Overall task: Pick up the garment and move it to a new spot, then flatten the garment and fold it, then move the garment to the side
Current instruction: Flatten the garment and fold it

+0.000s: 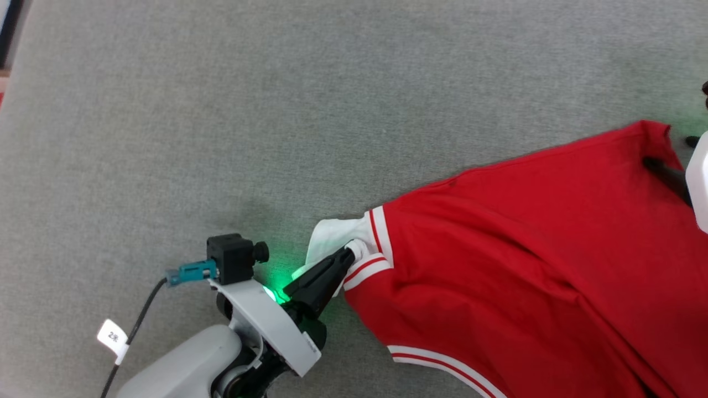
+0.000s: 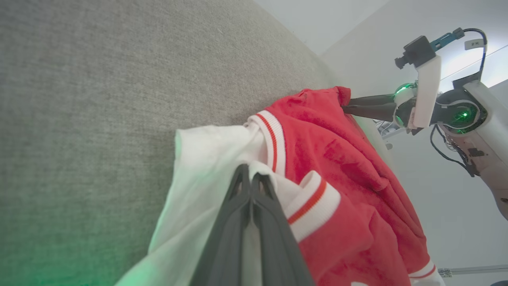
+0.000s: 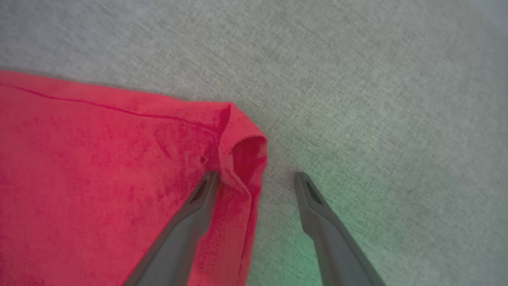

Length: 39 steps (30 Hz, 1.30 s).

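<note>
Jersey (image 1: 525, 249) lies on the grey mat (image 1: 276, 110), long axis running near-left to far-right. Left gripper (image 1: 348, 255) is clamped on the near-left striped trim (image 1: 380, 243). Right gripper (image 3: 256, 174), spread wide, straddles the far-right corner, one finger on fabric and one on mat.

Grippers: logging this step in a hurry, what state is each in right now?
Left gripper: jaws shut on the garment, at its white-and-red trim.
Right gripper: jaws open over the garment's red corner, gripping nothing.
</note>
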### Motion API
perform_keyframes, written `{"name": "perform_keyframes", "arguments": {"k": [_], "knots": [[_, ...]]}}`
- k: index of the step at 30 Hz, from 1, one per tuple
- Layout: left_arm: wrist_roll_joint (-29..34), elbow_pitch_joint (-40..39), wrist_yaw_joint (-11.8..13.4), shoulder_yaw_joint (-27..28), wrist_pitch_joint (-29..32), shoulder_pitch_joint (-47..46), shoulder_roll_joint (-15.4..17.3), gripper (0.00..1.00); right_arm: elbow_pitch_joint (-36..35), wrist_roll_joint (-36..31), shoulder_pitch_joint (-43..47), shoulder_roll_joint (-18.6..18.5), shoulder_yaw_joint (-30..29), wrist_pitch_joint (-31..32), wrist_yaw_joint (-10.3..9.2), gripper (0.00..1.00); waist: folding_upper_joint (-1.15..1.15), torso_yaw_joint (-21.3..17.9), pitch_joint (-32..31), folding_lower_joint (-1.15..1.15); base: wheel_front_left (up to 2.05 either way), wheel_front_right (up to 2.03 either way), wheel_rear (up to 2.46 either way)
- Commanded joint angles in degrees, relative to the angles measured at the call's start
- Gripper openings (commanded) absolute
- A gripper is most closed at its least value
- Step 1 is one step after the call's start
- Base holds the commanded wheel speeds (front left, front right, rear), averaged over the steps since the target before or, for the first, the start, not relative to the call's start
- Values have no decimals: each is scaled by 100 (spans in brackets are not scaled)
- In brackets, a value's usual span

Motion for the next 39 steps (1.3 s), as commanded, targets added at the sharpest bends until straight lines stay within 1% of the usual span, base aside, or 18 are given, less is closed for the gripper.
{"name": "perform_keyframes", "arguments": {"k": [1,2,5,9,12,14,17,20,24,25,27,28,30,32,35,39], "knots": [[-65,175,9,-30,3,13,22,0,166,91,134,91,322,-22,4,29,0,97,65,0,0,0,0],[-79,190,8,-36,-5,15,30,0,217,187,113,81,452,-78,6,0,0,96,43,0,0,0,0],[-128,208,11,30,-53,36,106,0,378,403,2,90,659,-348,5,0,0,59,-58,0,0,0,0],[-207,34,5,156,-89,-98,305,0,599,582,-345,95,583,-876,2,0,0,-17,-208,0,0,0,0],[-471,-116,3,328,-9,-441,510,0,862,593,-720,114,395,-1280,0,0,0,-87,-279,0,0,0,0],[-676,-112,3,496,127,-764,654,0,1126,510,-998,201,246,-1614,0,0,0,-152,-298,0,0,0,0],[-939,32,3,787,375,-1513,706,0,1579,322,-1523,373,-132,-2160,0,0,0,-253,-268,0,0,0,0],[-1244,382,3,1159,598,-2376,583,0,2083,84,-2149,542,-603,-2689,-1,0,0,-379,-209,0,0,0,0],[-1378,1122,3,1562,849,-3689,371,0,2725,-310,-3054,809,-1180,-3332,-2,0,0,-584,-91,0,0,0,0],[-1396,1366,5,1676,840,-4031,296,0,2850,-432,-3280,866,-1282,-3487,-3,0,0,-631,-68,0,0,0,0],[-1628,1887,17,1989,831,-4724,72,0,3135,-622,-3744,998,-1506,-3803,-5,0,0,-728,-43,0,0,0,0],[-1585,2162,17,2105,784,-5074,36,0,3277,-710,-3978,1059,-1625,-3967,-9,0,0,-773,-38,0,0,0,0],[-1427,2645,16,2165,692,-5689,-40,0,3594,-901,-4383,1213,-1823,-4260,-11,0,0,-859,-60,0,0,0,0],[-1369,2992,12,2183,655,-6099,-166,0,3904,-1068,-4621,1341,-1910,-4496,-21,0,0,-928,-121,0,0,0,0],[-1390,3175,8,2128,748,-6301,-308,0,4289,-1234,-4765,1502,-1894,-4692,-21,0,0,-963,-222,0,0,0,0],[-1490,3037,6,1959,790,-5615,-359,0,4586,-1170,-4343,1663,-1626,-4709,-14,0,0,-944,-290,0,0,0,0]]}}
